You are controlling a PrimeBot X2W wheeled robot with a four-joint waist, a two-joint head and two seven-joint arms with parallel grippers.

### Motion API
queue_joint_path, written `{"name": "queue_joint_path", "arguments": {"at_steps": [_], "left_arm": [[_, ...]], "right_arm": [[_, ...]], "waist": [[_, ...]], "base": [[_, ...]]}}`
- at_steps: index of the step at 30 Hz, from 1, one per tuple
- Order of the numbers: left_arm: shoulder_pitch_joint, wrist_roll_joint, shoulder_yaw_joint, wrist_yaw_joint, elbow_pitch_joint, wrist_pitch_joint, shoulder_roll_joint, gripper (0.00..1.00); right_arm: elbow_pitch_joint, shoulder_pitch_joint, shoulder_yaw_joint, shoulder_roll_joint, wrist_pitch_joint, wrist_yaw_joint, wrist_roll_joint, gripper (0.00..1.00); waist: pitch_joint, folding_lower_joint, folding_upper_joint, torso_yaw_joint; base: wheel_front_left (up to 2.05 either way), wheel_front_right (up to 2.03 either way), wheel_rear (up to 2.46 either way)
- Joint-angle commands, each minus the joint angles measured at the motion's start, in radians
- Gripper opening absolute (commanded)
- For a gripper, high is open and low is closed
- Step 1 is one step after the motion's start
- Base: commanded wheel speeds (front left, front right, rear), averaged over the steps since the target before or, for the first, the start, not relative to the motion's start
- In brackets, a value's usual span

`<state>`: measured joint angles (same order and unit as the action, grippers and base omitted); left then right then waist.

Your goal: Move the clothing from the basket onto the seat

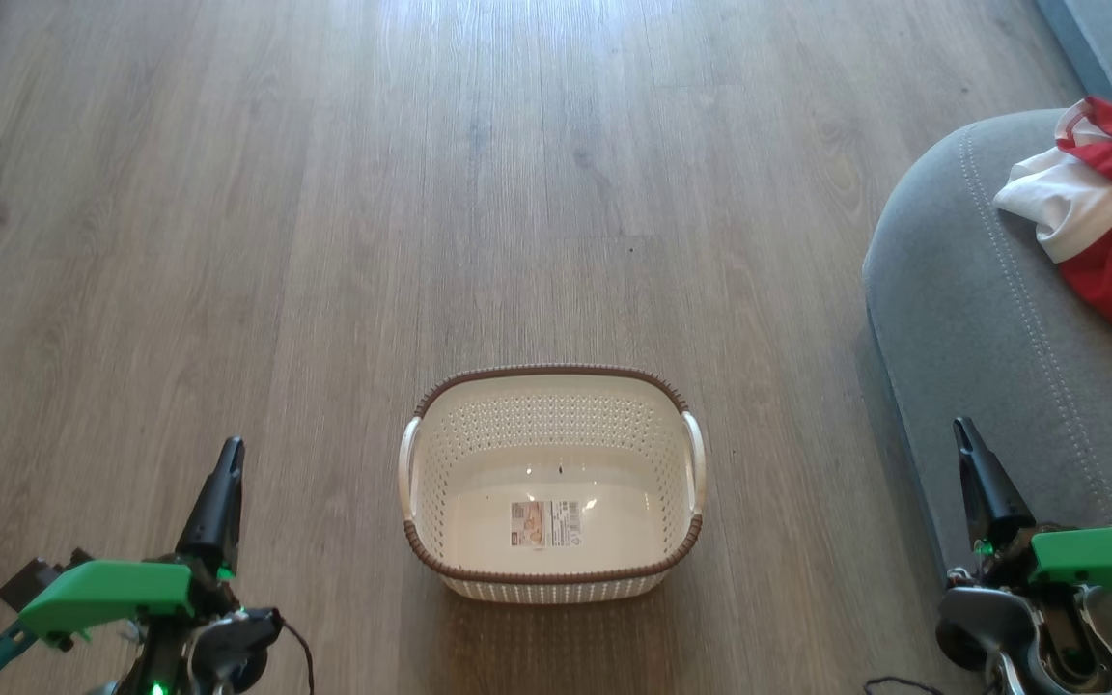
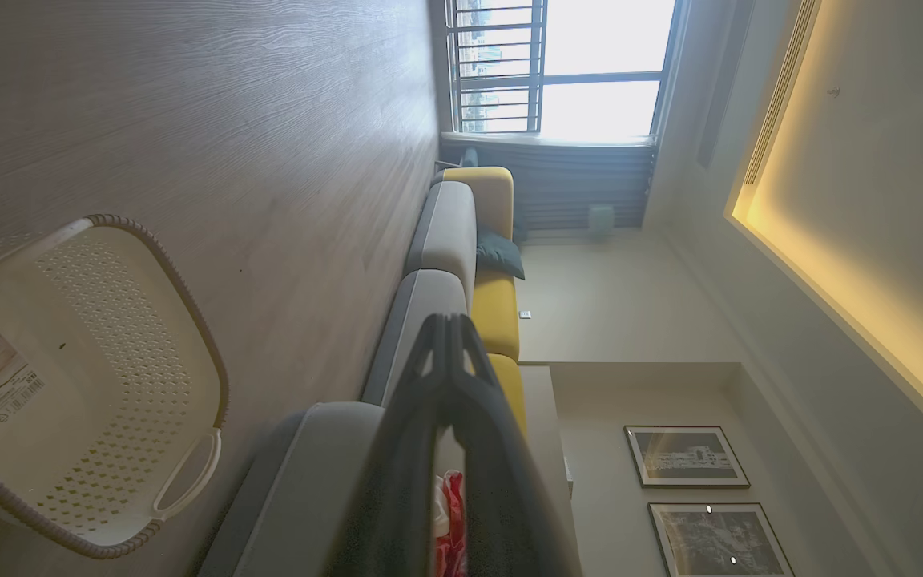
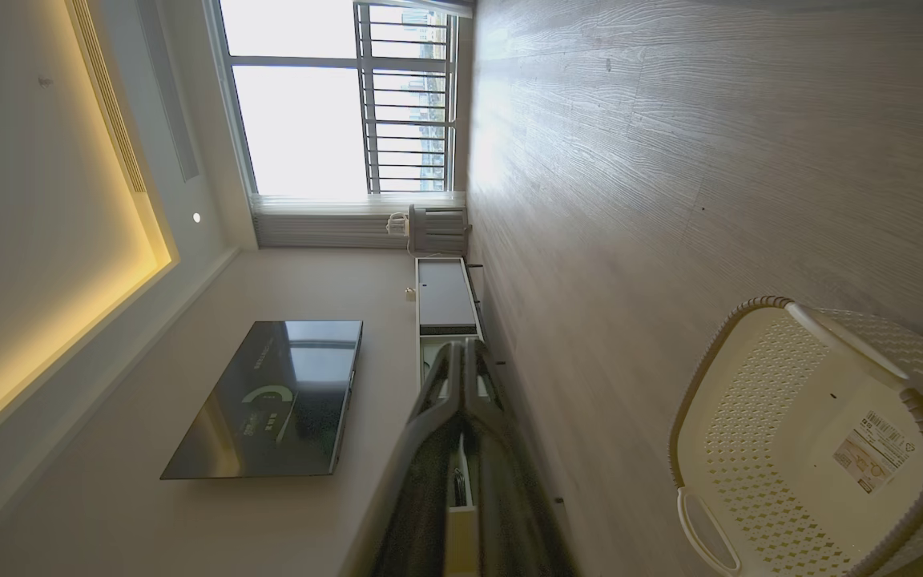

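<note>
The cream perforated basket (image 1: pixel 552 483) with a brown braided rim stands on the wood floor, holding nothing but the label on its bottom; it also shows as the basket (image 2: pixel 69 393) and the basket (image 3: pixel 822 441). The red and white clothing (image 1: pixel 1111 208) lies crumpled on the grey seat (image 1: pixel 981 319) at the right. A strip of the clothing (image 2: pixel 452 521) shows past my left fingers. My left gripper (image 1: pixel 228 454) is shut at the lower left, well left of the basket. My right gripper (image 1: pixel 961 430) is shut at the lower right, beside the seat's front edge.
Bare wood floor (image 1: pixel 421 193) spreads around the basket. A long grey and yellow sofa (image 2: pixel 461 240) runs toward a window. On the opposite wall hangs a dark television (image 3: pixel 269 401) above a low cabinet (image 3: pixel 441 292).
</note>
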<state>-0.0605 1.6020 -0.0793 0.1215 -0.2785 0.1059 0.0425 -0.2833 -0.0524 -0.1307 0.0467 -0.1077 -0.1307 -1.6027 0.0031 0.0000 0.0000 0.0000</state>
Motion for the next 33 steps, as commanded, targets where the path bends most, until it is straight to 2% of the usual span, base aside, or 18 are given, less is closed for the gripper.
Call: {"name": "queue_joint_path", "arguments": {"at_steps": [1, 33], "left_arm": [[-0.048, 0.007, -0.035, 0.009, 0.033, 0.007, 0.008, 0.00], [-0.048, 0.007, -0.034, 0.009, 0.033, 0.007, 0.008, 0.00]], "right_arm": [[0.039, -0.056, 0.017, 0.004, -0.006, 0.000, -0.006, 0.00], [0.039, -0.056, 0.017, 0.004, -0.005, 0.000, -0.006, 0.00]], "waist": [[0.000, 0.0000, 0.0000, 0.000], [0.000, 0.0000, 0.0000, 0.000]], "base": [[0.00, 0.00, 0.00], [0.00, 0.00, 0.00]]}}
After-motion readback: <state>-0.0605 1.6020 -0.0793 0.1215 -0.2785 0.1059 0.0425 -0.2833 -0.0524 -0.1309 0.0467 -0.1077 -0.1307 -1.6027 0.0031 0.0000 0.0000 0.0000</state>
